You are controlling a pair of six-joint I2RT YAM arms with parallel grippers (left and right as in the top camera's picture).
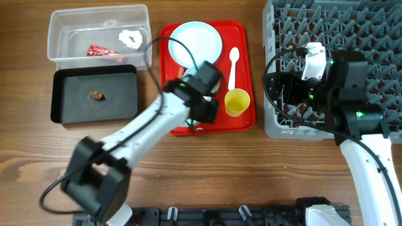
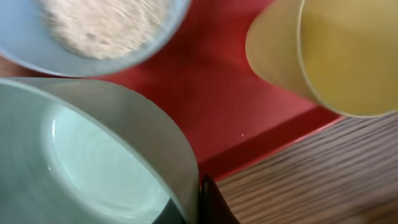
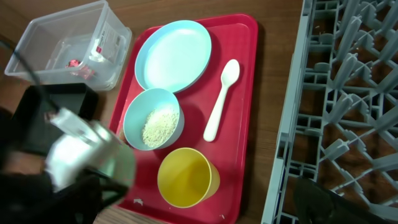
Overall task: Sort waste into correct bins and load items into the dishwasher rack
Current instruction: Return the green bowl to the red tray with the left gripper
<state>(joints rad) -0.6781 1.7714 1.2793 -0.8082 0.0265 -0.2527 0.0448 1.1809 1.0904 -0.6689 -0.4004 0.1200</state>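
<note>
Far left: we see the clear bin holding the red wrapper and white tissue. Just beside it, the black bin holds the brown lump. Centre: over the red tray, the left pincer pinches the rim of the mint-green bowl. Near it are the blue bowl of rice, the plate, the spoon and the yellow cup. Right: the right pincer hangs over the grey rack; it is spread wide.

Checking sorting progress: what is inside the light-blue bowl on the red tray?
A heap of white rice grains in the round light-blue bowl, nothing else showing. The bowl's floor under the heap is covered.
</note>
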